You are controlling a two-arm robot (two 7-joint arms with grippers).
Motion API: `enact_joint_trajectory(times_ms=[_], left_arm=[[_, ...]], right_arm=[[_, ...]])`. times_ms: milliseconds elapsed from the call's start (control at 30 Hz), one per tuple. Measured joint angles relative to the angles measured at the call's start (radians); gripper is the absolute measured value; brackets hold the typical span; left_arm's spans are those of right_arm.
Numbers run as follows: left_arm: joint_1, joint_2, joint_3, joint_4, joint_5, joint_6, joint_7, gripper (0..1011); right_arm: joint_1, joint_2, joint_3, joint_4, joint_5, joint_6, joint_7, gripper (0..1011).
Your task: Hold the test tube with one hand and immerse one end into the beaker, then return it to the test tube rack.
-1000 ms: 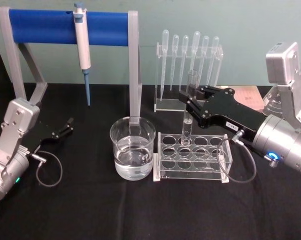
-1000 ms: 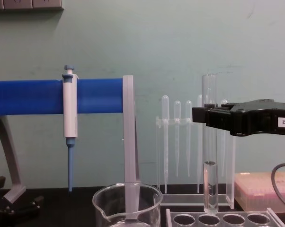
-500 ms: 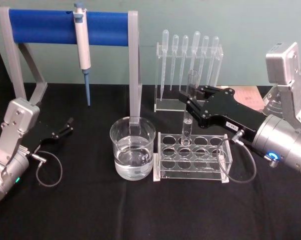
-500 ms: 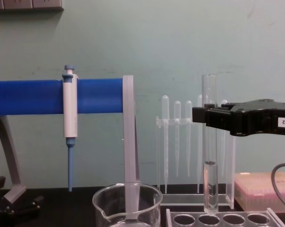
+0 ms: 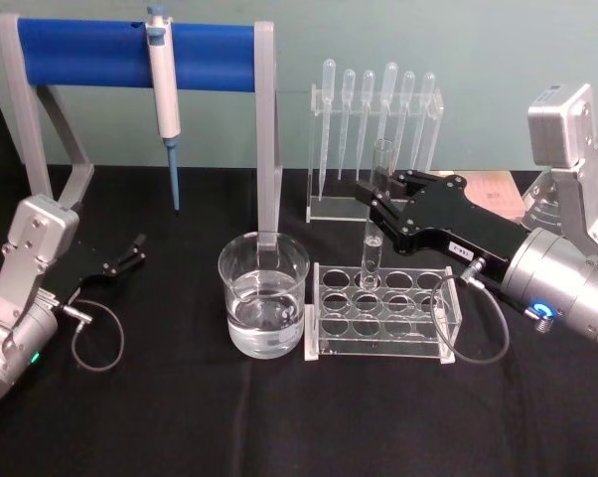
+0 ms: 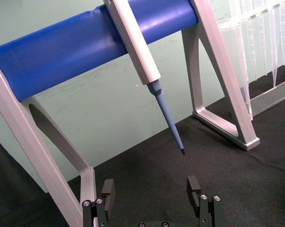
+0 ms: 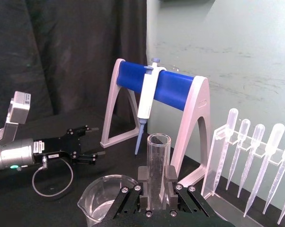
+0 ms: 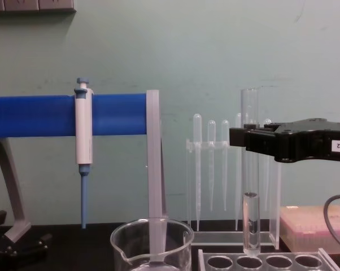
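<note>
Black cloth-draped table point(image 5: 180, 417) here, and near its middle sits the wide clear glass beaker point(image 5: 264, 298), part-filled with clear liquid, just beside the left end of the clear acrylic test tube rack point(image 5: 383, 310) with its round holes. Behind them stand the grey-legged stand point(image 5: 90, 55) with the thick blue crossbar on the left, the clear acrylic rack of plastic pipettes point(image 5: 339, 209) next to it, and a pale pink box point(image 8: 314, 226) at the far right

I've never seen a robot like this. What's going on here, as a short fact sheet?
Right gripper: shut on the test tube, holding it upright.
Test tube: lower end just above the test tube rack, at its back row.
Beaker: left of the rack, part-filled with clear liquid.
Left gripper: open, parked above the table at far left.
</note>
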Motion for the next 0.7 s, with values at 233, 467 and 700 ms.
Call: enact_joint_trajectory(times_ms=[233,467,700], left_arm=[[0.0,0.0,0.0,0.0,0.0,0.0,0.0,1000],[0.0,0.0,0.0,0.0,0.0,0.0,0.0,1000],[0.0,0.0,0.0,0.0,0.0,0.0,0.0,1000]], right_arm=[[0.0,0.0,0.0,0.0,0.0,0.0,0.0,224],[0.0,0.0,0.0,0.0,0.0,0.0,0.0,224],[0.0,0.0,0.0,0.0,0.0,0.0,0.0,224]])
